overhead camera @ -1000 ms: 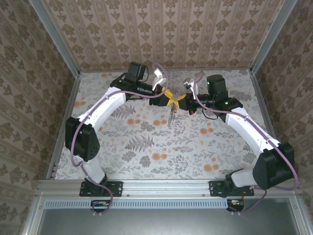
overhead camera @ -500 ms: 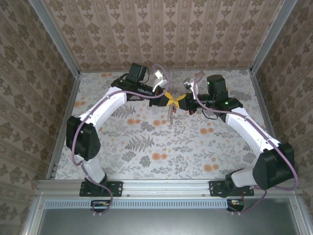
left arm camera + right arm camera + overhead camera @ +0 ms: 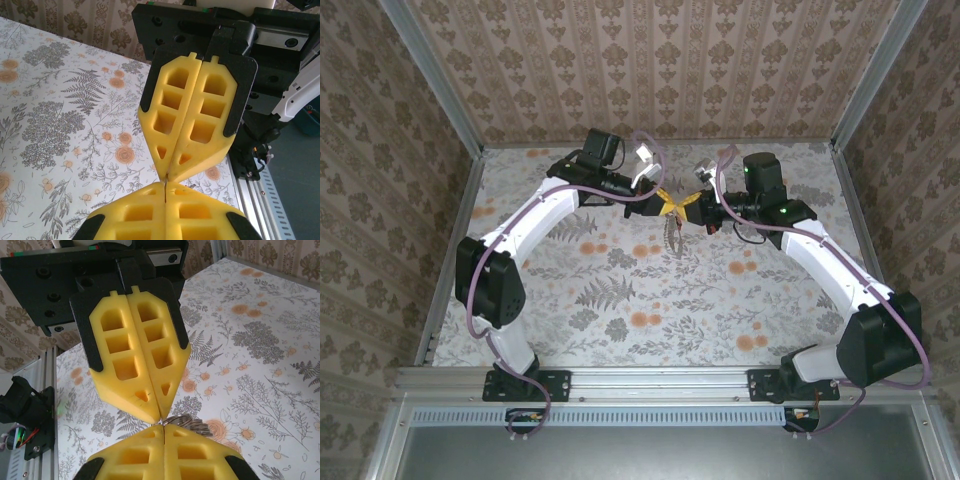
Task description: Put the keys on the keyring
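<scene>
Floral tabletop (image 3: 620, 300), upper centre of the overhead view: two claws meeting tip to tip.
I find left gripper (image 3: 663, 207) and right gripper (image 3: 688, 203) both pinched closed on the silvery keyring (image 3: 189, 422), which hangs at their joined tips, clear of the surface.

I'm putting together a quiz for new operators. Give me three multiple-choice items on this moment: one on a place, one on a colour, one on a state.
1. Where do the left tool and right tool meet?
A. tip to tip over the far half of the table
B. at the left wall
C. down on the near rail

2. What colour are the fingers?
A. red
B. yellow
C. blue

3. How do the left tool's jaws stand?
A. wide open
B. half open
C. shut

Answers: A, the top view shows both tips facing each other there; B, both wrist views show yellow pads; C, its two fingers lie pressed together along their length.
</scene>
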You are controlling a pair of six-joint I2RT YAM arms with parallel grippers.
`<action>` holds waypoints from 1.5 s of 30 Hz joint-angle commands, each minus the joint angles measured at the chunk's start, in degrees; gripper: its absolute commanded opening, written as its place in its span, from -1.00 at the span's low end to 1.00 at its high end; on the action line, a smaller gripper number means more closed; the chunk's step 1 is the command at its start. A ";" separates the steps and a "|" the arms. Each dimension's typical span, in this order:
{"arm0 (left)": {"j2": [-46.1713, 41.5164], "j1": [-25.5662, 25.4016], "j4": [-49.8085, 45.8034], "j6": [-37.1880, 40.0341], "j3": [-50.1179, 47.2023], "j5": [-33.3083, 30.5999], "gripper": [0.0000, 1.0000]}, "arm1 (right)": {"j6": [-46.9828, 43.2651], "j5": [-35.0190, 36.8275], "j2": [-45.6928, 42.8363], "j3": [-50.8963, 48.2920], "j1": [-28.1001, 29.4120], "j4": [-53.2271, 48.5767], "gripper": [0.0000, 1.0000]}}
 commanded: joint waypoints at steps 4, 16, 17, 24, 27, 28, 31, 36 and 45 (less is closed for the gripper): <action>-0.19 -0.93 1.83 -0.41 0.13 2.12 -1.00 | 1.95 0.58 -0.77 -0.04 0.32 4.62 -1.00; -0.19 -1.41 0.85 0.04 0.31 2.04 -0.97 | 3.44 0.58 -0.87 -0.43 0.37 6.62 -1.00; -0.19 -1.45 0.72 0.20 0.30 2.04 -1.00 | 3.56 0.59 -0.87 -0.41 0.32 6.80 -1.00; 0.07 -1.97 2.12 -0.48 -0.02 1.03 -1.00 | 4.85 1.49 -0.85 -0.87 0.39 8.41 -1.00; -1.22 -2.15 7.67 -3.35 -2.78 -2.74 -1.00 | 6.05 3.08 -0.96 -1.49 0.30 10.11 -1.00; -1.98 -2.16 11.35 -4.84 -4.74 -4.44 -1.00 | 6.35 3.46 -1.03 -1.55 0.37 10.44 -1.00; -4.00 -2.03 18.88 -7.45 -8.59 -6.98 -1.00 | 7.13 4.35 -1.13 -2.01 0.32 11.29 -1.00; -4.32 -2.07 22.23 -10.15 -9.30 -9.40 -1.00 | 9.32 5.32 -1.24 -3.00 0.32 14.03 -0.97; -7.46 -1.32 32.57 -15.26 -14.77 -10.54 -1.00 | 14.00 9.09 -6.70 -7.17 -1.49 18.76 -0.13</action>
